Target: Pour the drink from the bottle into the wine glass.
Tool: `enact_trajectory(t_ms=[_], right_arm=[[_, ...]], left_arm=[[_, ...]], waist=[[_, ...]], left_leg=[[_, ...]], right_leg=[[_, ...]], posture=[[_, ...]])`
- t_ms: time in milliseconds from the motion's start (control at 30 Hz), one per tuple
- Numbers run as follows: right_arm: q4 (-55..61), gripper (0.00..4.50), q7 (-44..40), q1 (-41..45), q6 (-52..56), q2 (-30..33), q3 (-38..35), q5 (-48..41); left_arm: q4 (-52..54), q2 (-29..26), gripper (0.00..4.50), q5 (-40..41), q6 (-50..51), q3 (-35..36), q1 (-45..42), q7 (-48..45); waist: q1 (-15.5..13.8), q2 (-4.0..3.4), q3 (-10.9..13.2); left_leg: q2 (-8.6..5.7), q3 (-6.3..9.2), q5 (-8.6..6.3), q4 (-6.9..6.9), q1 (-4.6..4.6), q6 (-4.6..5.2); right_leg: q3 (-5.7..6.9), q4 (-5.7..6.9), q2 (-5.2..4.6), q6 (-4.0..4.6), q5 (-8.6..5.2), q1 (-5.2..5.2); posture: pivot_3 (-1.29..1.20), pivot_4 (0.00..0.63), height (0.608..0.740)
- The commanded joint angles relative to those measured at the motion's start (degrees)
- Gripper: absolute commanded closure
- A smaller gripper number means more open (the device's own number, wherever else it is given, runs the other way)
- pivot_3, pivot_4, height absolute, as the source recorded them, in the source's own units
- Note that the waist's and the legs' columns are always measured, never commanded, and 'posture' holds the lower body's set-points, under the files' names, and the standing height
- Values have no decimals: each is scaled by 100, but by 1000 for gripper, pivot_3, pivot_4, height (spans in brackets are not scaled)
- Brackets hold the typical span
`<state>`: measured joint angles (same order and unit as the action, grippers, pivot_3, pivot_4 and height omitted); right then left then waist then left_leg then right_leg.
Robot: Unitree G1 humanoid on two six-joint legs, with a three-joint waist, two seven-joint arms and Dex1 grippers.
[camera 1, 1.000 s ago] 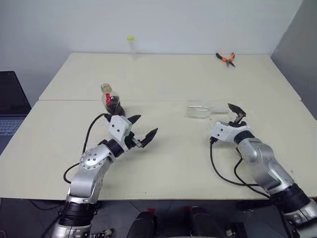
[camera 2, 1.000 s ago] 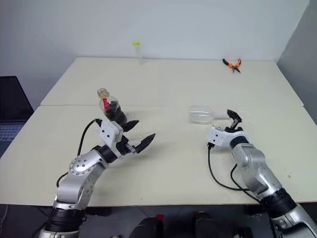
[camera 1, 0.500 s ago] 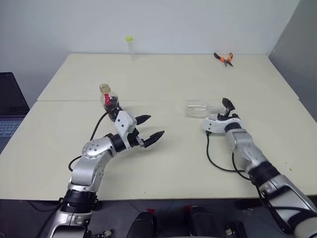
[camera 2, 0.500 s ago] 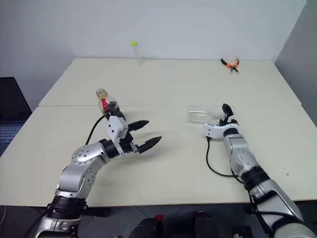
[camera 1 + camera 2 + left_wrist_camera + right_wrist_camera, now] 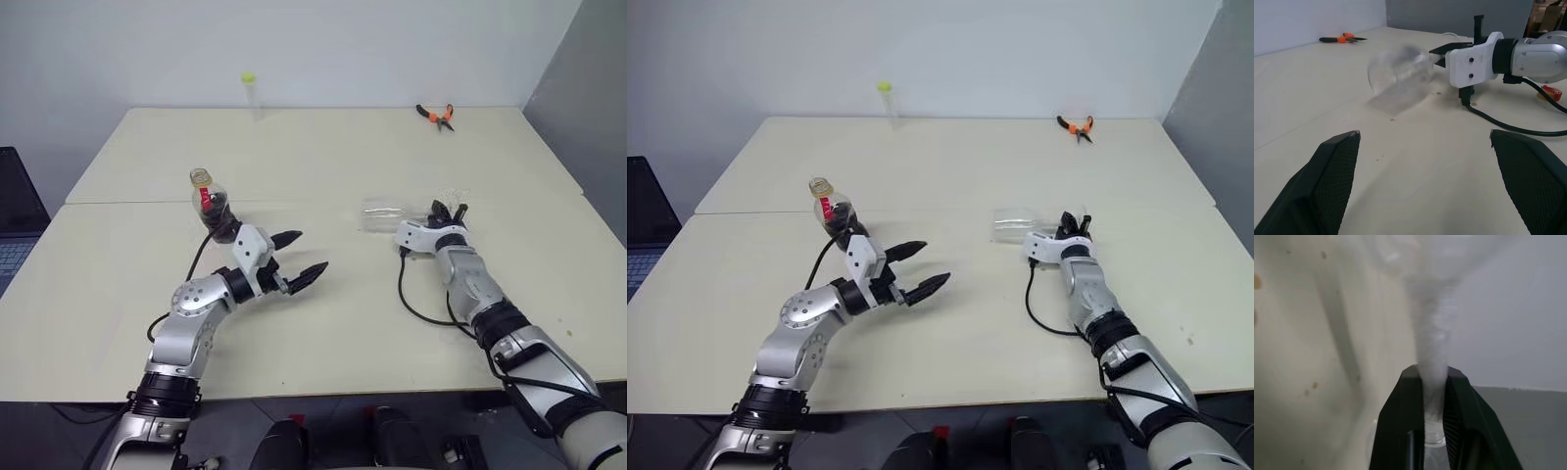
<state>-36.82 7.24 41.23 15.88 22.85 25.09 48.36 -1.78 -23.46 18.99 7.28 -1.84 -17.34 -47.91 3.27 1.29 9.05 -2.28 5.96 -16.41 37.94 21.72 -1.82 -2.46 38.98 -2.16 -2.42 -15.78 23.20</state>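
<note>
The wine glass point(image 5: 382, 216) lies on its side on the cream table, bowl pointing left. My right gripper point(image 5: 448, 211) is shut on its thin stem point(image 5: 1432, 357), and the black fingers point(image 5: 1400, 421) pinch it from both sides. The bottle point(image 5: 212, 202) stands upright to the left, with a red neck label, a yellowish top and the dark drink point(image 5: 221, 215) in its round body. My left gripper point(image 5: 310, 252) is open and empty, low over the table just in front and right of the bottle, pointing toward the glass bowl point(image 5: 1399, 73).
Orange-handled pliers point(image 5: 434, 114) lie at the far right of the table. A tall thin clear tube with a yellow-green cap point(image 5: 250, 90) stands at the far edge. A laptop point(image 5: 12, 230) sits off the left side. A seam point(image 5: 118, 202) joins the two tabletops.
My right gripper has reached forward to the glass stem and closed on it. The left gripper has stayed open and nearly in place.
</note>
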Motion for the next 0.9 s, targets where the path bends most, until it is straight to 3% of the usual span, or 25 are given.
enact_trajectory(t_ms=[33, 233, 333, 467, 700, 900], right_arm=[[792, 4351, -194, -219, 207, 81, -146, -26], [2002, 4351, -753, -621, 30, 350, -512, -392], [2966, 4351, -1143, -992, -440, 105, -1148, -1549], [3510, 4351, -1835, -1333, -869, -779, -1858, -3522], [2735, 4351, -2303, -1383, -1468, -1848, -2221, -4989], [1254, 4351, -2435, -973, -2637, -2063, -2279, -5091]], left_arm=[[217, -22, 0, 17, 39, 143, 11, 154], [344, -175, 0, -106, 63, 144, 86, 277], [573, -426, 0, 191, 125, 336, 257, -58], [922, -870, 0, 780, 748, 614, 345, -477], [1610, -1506, 0, 1392, 1503, 1050, 596, -719], [1778, -1657, 0, 1636, 1745, 1415, 592, -566]], waist=[[-4, -4, 2], [-15, -7, 6], [-15, -9, 8], [18, -12, 12], [-30, -22, 17], [-34, -41, 29]], left_leg=[[-1, 1, 0, 0, 6, 0], [-5, -1, 0, 0, 15, 0], [-2, 3, -1, -1, 16, 1], [10, 6, -11, -6, 12, 17], [0, 13, -13, -2, 11, 21], [-1, 14, -12, -3, 8, 19]], right_leg=[[1, 0, 0, 0, 0, 5], [-1, -6, -3, -1, -1, 10], [2, -6, -3, -1, -1, 10], [1, -2, -5, 0, 0, 12], [7, -6, -3, 0, 0, 6], [9, -3, -1, 0, 0, 7]], posture=[[0, 150, 740], [0, 150, 740], [0, 150, 740], [0, 150, 740], [0, 150, 740], [0, 150, 740]])
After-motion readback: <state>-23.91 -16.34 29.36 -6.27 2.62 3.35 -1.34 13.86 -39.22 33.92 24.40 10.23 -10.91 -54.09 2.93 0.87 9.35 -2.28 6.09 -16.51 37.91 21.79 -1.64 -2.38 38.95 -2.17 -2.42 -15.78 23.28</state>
